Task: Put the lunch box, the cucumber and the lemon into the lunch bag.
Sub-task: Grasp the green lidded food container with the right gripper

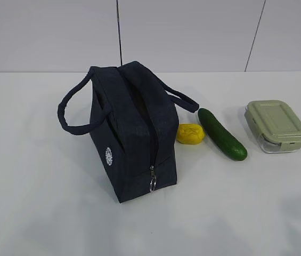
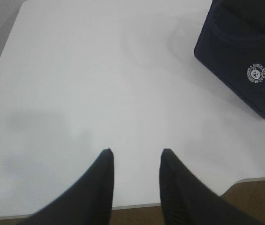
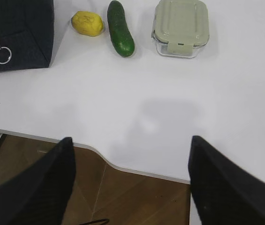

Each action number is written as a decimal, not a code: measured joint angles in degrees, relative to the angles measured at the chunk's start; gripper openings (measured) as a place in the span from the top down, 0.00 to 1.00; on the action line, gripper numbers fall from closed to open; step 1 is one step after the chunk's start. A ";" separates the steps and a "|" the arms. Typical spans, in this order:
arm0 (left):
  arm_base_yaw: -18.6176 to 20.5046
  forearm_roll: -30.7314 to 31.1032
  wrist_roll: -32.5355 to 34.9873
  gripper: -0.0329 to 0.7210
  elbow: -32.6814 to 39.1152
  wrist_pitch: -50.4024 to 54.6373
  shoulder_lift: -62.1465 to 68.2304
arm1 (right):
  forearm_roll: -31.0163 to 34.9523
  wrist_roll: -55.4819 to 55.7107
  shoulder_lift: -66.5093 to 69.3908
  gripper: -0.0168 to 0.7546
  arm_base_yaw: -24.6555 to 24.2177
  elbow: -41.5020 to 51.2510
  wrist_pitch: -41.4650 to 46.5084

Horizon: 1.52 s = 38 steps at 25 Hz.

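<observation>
Navy fabric lunch bag (image 1: 131, 133) stands upright on the white tabletop (image 1: 33, 202) in the exterior view, at about 9 o'clock from the other items. Two loop handles, round white logo on its side, zipper running up the near end face with the metal ring pull (image 1: 153, 184) hanging low; long axis runs from 6 toward 12 o'clock. Yellow lumpy lemon (image 1: 190, 133) sits just beside the bag at its 3 o'clock. Dark green cucumber (image 1: 222, 134) lies just right of the lemon, long axis 11-to-5 o'clock. Lunch box (image 1: 276, 126), clear with sage-green clip lid, lies well to the right, flat, lid up.

Left wrist view: left tool (image 2: 136, 157) hangs over bare tabletop, fingers moderately parted, nothing between them. Bag corner with logo at 2 o'clock.

Right wrist view: right tool (image 3: 132, 145) spread wide, holding nothing, over the tabletop edge. Bag at 10 o'clock, then lemon, cucumber and lunch box in a row toward 1 o'clock; cucumber points roughly 12-to-6.
</observation>
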 joint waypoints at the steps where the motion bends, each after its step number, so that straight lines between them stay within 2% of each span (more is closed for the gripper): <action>1: 0.00 0.00 0.00 0.64 0.00 0.00 0.00 | 0.00 0.00 0.00 0.25 0.00 0.00 0.00; 11: 0.00 0.00 0.00 0.64 0.00 0.00 0.00 | 0.00 0.00 0.00 0.25 0.00 0.00 0.00; 21: 0.00 0.00 0.00 0.59 0.00 0.00 0.00 | 0.00 0.00 0.00 0.25 0.00 0.00 0.00; 23: 0.00 0.00 0.00 0.57 0.00 0.00 0.00 | 0.00 0.00 0.00 0.25 0.00 0.00 0.00; 28: 0.00 0.00 0.00 0.44 0.00 0.00 0.00 | 0.00 0.00 0.00 0.25 0.00 0.00 0.00; 38: 0.00 0.00 0.00 0.42 0.00 0.00 0.00 | 0.32 0.00 0.00 0.25 0.00 0.00 0.00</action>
